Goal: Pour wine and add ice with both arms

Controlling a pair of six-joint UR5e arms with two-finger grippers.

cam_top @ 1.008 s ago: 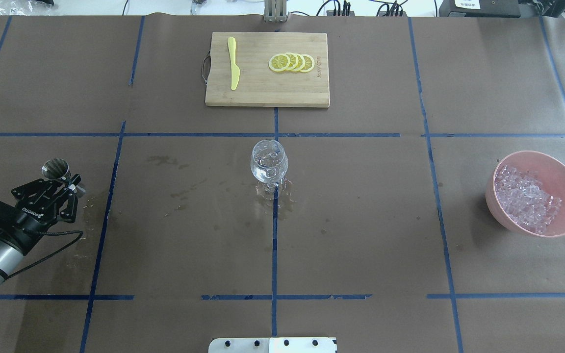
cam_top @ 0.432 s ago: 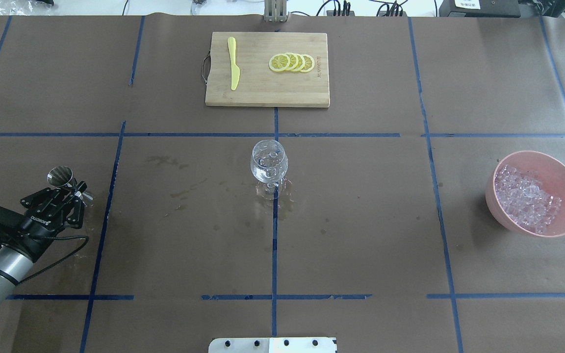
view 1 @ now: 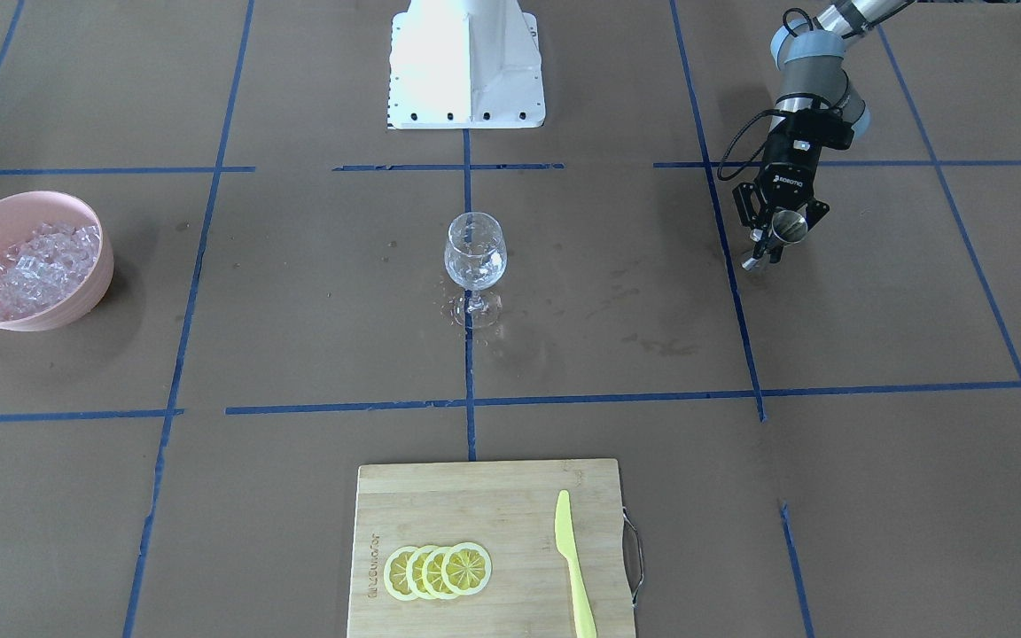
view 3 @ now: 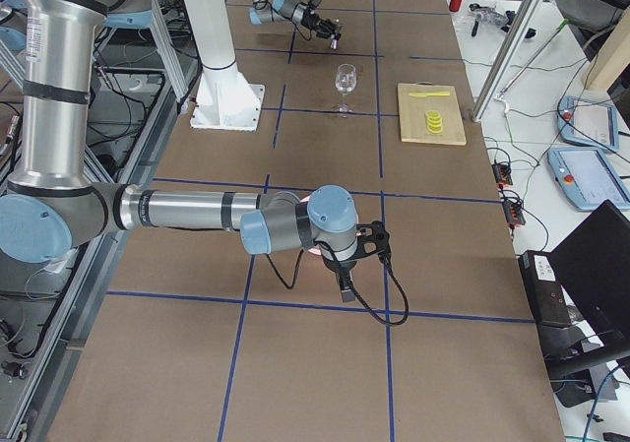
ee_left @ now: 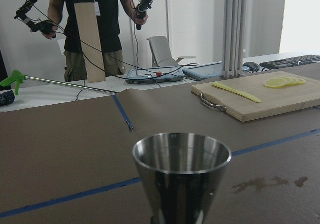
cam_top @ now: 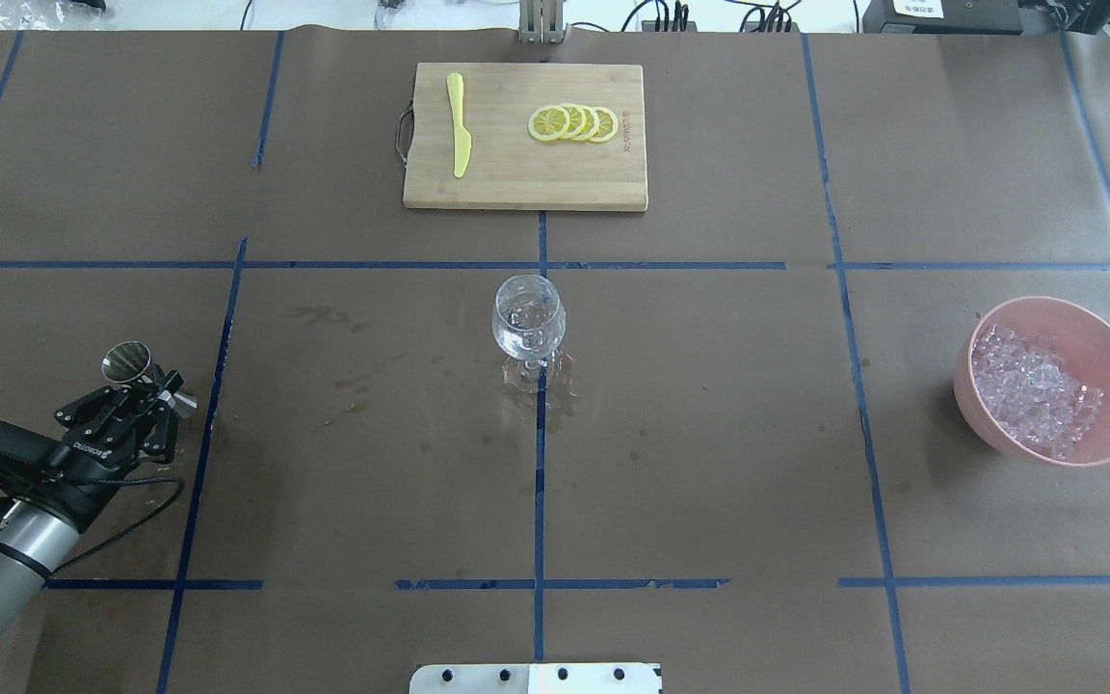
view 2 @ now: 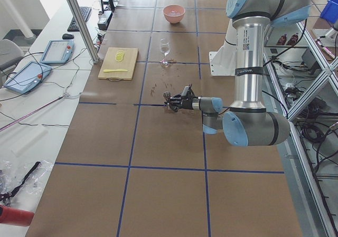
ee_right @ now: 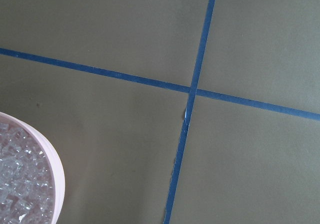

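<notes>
Ice: small clear cube-like ice chunks (cam_top: 1032, 390) heaped in pink round bowl (cam_top: 1099, 333), nr table's right edge, abt halfway btwn robot's edge and far edge.
Glass: clear stemmed wine glass (cam_top: 528, 323) upright at table centre, foot on a blue tape line (cam_top: 541, 482); wet marks round foot; contents can't be made out.
Jigger: steel double-cone jigger (cam_top: 128, 362) nr left edge, well apart from glass, mouth up, slightly tilted.
L grip: left gripper (cam_top: 162, 387) closed round jigger's waist, fingers tight on it; low over table, contact w/ table unclear.
R grip: right gripper (view 3: 345, 286) over bowl area; seen in right side view only, its fingers stand wide open.
Board: bamboo cutting board (cam_top: 526, 178) at middle of far edge; yellow plastic knife (cam_top: 459, 125) and overlapping lemon slices (cam_top: 574, 123) lie on it, apart.
</notes>
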